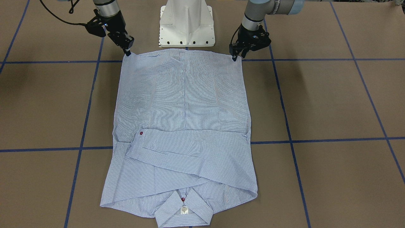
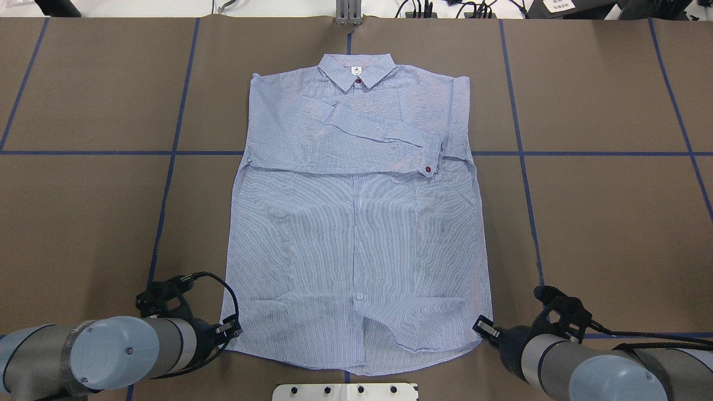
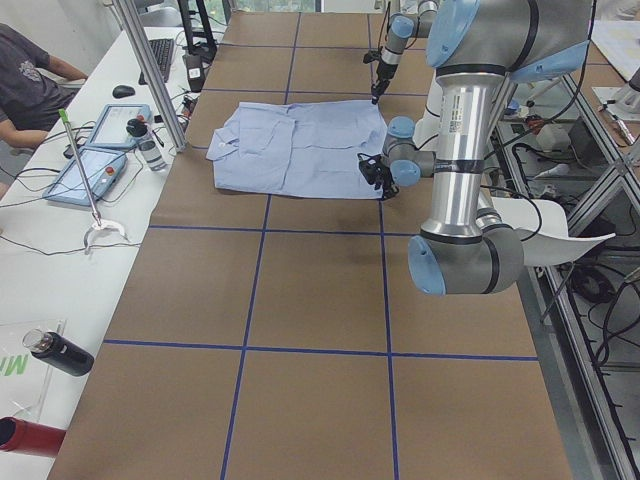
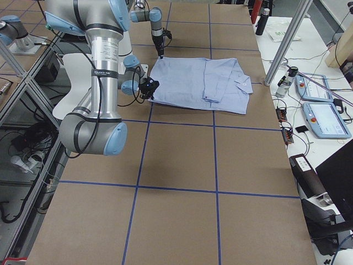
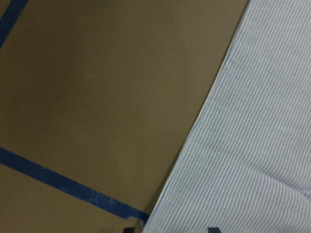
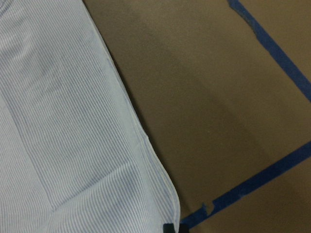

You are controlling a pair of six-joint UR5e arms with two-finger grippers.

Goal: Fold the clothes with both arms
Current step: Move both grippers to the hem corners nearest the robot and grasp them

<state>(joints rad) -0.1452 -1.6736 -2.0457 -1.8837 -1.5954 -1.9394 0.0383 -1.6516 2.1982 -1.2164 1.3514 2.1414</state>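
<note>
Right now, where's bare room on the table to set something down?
Bare table lies either side of the shirt. Crowded: the robot-side hem, where the left pincer and right pincer sit at its corners, the white base between them.

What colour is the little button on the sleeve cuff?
Dark red. The cuff button shows best in the exterior front-facing view.

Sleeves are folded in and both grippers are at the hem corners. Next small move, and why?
Probably finish closing the left gripper on its hem corner, before any lift. The left gripper and right gripper each sit at a hem corner of the shirt. The sleeves lie across the chest, so the bottom-up fold looks next. The right fingers are closed; the left are still closing.
</note>
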